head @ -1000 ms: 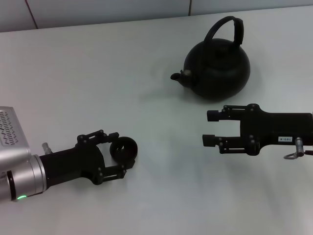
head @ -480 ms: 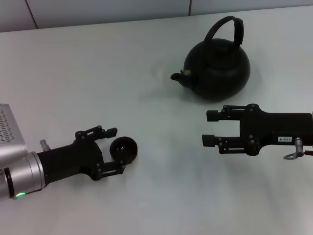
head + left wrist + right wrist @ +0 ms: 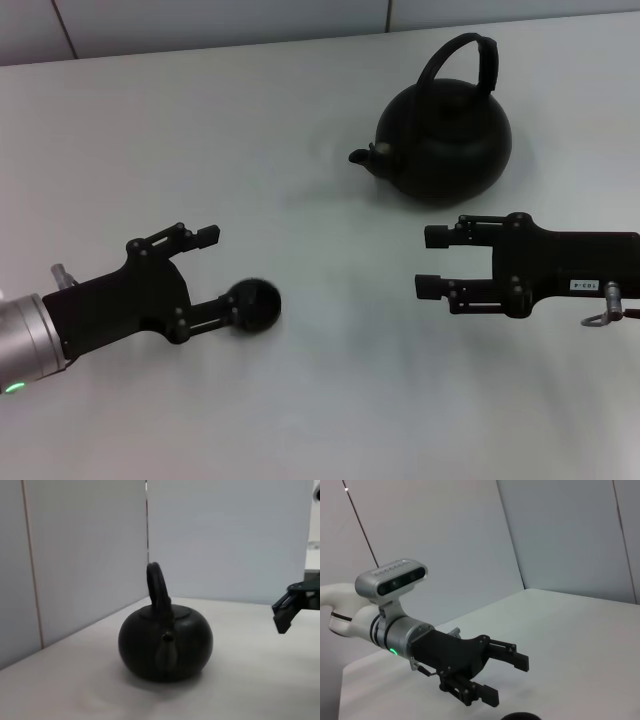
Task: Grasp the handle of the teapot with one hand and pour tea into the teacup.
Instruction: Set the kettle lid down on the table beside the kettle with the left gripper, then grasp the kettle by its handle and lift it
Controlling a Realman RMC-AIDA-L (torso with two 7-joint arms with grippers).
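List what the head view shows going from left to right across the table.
left gripper → teacup → teapot → right gripper, whose body reaches farthest right.

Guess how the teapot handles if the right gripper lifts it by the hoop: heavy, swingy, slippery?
The teapot is bulky and matte black, so probably heavy for its size. Its handle arches high over the body, so the pot may swing or tilt if gripped off-centre. The matte finish should limit slipping. The right gripper hangs open, short of it.
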